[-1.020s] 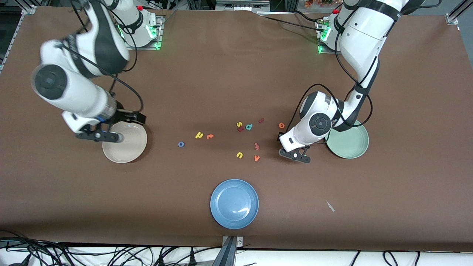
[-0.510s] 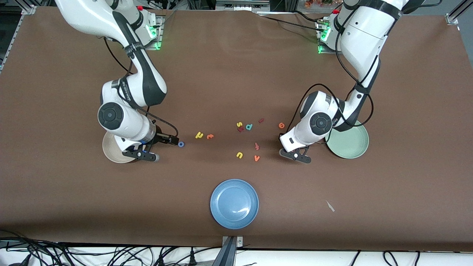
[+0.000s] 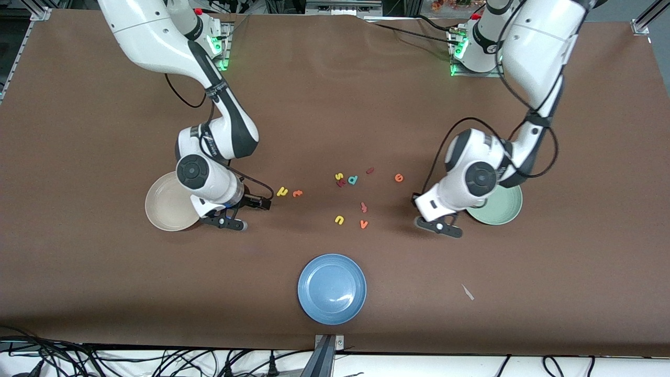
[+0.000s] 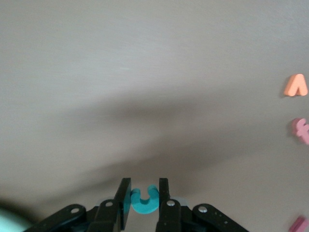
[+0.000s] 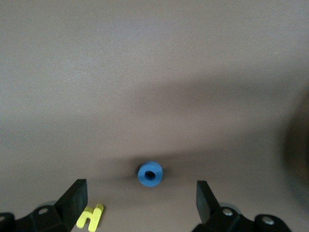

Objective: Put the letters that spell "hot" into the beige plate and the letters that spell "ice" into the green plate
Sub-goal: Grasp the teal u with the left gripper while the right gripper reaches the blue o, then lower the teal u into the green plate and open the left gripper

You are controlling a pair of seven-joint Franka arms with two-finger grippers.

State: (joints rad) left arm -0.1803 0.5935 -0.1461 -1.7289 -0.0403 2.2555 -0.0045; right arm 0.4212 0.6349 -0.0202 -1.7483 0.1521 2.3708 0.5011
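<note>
I see the teal "c" (image 4: 144, 200) clamped in the left pincer (image 4: 145, 199). The blue ring "o" (image 5: 150, 174) lies flat under the right pincer (image 5: 140, 198), open-jawed. Yellow "h" (image 3: 282, 191) and orange "t" (image 3: 297, 193) lie adjacent. The beige plate (image 3: 162, 207) and green plate (image 3: 502, 209) sit at the counter's two ends.
</note>
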